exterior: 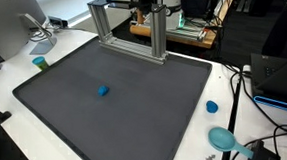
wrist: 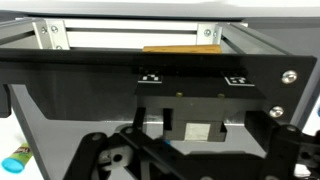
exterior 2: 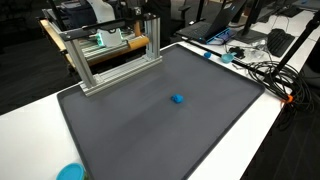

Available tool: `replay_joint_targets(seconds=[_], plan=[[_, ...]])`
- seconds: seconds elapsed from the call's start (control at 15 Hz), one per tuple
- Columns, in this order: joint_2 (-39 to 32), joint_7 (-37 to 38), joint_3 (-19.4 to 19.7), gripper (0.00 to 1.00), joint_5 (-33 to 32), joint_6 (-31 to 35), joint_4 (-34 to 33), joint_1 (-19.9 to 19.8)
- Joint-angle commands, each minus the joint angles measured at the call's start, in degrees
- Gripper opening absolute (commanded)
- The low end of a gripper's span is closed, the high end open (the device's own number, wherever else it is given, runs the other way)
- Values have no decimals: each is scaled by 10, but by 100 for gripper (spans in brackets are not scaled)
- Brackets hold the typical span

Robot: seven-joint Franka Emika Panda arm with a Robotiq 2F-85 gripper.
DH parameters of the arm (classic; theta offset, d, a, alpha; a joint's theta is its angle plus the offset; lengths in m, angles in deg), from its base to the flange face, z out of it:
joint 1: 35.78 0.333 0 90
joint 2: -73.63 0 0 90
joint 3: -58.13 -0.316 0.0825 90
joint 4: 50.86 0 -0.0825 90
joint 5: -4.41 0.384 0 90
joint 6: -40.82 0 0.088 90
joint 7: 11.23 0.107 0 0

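My gripper [exterior: 145, 2] is high at the back of the table, over the aluminium frame [exterior: 131, 36]. In the wrist view its black fingers [wrist: 190, 165] sit wide apart at the bottom edge with nothing between them. That view faces the frame [wrist: 130, 37] and a black panel [wrist: 150, 70] close ahead. A small blue object [exterior: 103, 90] lies alone on the dark grey mat [exterior: 136, 121], far from the gripper. It shows in both exterior views [exterior 2: 177, 99], as do the mat [exterior 2: 150, 135] and the frame [exterior 2: 115, 55].
A teal cup [exterior: 40, 63], a blue disc [exterior: 212, 107] and a teal scoop [exterior: 223, 137] lie on the white table around the mat. Cables [exterior 2: 260, 70] run along one side. A wooden board [exterior: 181, 33] sits behind the frame. A monitor [exterior: 5, 33] stands at a corner.
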State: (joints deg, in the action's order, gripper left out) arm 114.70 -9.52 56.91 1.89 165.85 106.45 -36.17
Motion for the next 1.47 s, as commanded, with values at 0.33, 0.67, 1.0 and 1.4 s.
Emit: replay_joint_targets(seconds=[0.33,0.67,1.0,1.4], plan=[[4,6,-1,97,9,-6,-1,5],[-6,3,-4,54,6,-12,-1,8],[0,6,-5,52,-4,-23,-2,-2],[3,4,-6,34,-7,-15,-2,-2]])
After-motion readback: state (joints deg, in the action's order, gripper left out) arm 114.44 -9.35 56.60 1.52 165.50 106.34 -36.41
